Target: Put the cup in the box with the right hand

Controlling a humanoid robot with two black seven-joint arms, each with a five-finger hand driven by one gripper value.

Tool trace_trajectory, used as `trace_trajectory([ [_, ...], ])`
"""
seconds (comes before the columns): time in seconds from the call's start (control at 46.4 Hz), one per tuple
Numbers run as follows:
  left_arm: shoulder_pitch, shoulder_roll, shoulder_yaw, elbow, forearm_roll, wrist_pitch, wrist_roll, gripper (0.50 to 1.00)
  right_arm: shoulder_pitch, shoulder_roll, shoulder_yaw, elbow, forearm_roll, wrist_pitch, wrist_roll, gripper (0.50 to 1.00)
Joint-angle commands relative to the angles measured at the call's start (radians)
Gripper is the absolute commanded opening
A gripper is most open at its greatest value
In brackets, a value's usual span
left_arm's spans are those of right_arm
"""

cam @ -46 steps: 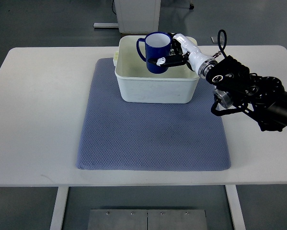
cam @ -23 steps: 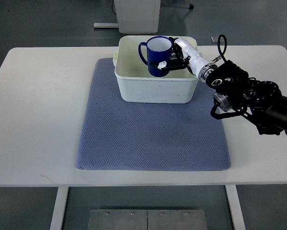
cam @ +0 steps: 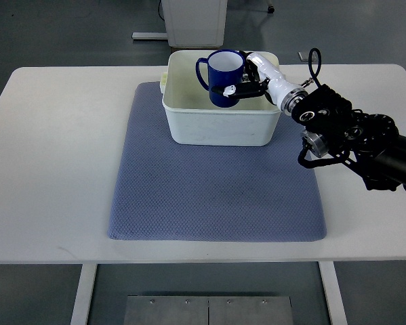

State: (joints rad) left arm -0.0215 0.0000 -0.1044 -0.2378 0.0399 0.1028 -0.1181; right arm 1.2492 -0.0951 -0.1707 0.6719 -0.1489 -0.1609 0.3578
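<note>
My right hand (cam: pixel 247 80) grips the blue cup (cam: pixel 223 79) upright inside the white box (cam: pixel 219 125), handle pointing left; the box sits on the blue mat (cam: pixel 216 189).

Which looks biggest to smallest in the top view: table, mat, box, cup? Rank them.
1. Table, largest
2. Blue mat
3. White box
4. Blue cup, smallest, gripped by the right hand inside the box; being raised toward the camera may slightly inflate it.
</note>
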Motion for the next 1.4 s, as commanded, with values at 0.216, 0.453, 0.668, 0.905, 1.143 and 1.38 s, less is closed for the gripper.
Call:
trace_trajectory([
  [0.216,0.0,0.0,0.0,0.0,0.0,0.0,0.0,1.0,-0.001,0.0,0.005,-0.002,0.002,-0.003,0.0,0.968],
  [0.453,0.0,0.0,0.0,0.0,0.0,0.0,0.0,1.0,0.001,-0.006,0.007,-0.002,0.002,-0.002,0.0,1.0],
  [0.668,0.0,0.0,-0.001,0.0,0.0,0.0,0.0,1.0,0.004,-0.006,0.007,0.0,0.002,0.0,0.0,1.0],
  [0.905,0.0,0.0,0.0,0.0,0.0,0.0,0.0,1.0,0.013,-0.011,0.007,0.001,0.002,0.0,0.0,1.0],
  [1.143,0.0,0.0,-0.001,0.0,0.0,0.0,0.0,1.0,0.021,-0.015,0.014,0.009,0.002,0.0,0.0,1.0],
  [1.38,0.0,0.0,0.0,0.0,0.0,0.0,0.0,1.0,0.022,-0.051,0.017,0.028,0.003,0.0,0.0,1.0],
])
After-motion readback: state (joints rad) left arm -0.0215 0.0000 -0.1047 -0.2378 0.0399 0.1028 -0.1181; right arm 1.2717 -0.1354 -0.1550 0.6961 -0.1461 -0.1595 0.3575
